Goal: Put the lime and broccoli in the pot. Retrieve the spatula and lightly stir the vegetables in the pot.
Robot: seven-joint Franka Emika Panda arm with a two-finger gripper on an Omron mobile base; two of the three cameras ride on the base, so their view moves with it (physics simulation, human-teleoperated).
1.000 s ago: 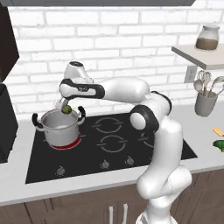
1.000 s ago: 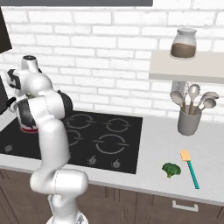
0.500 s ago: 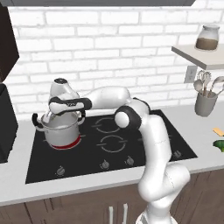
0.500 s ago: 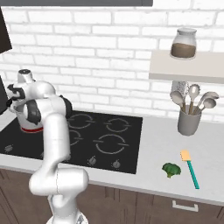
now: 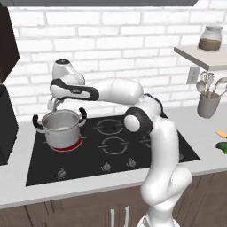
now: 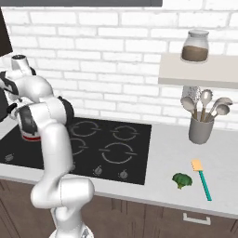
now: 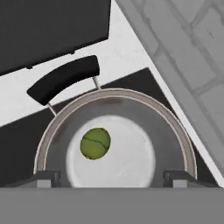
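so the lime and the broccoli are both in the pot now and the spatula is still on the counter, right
Not quite. Just the lime is in the pot, as the hand view shows. The right base view shows the broccoli on the counter, beside the spatula. The spatula part is right.

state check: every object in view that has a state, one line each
lime: inside the pot, resting on its bottom, released
pot: upright on the rear left burner, no lid
broccoli: on the counter, beside the spatula
spatula: flat on the counter
gripper: open, above the pot
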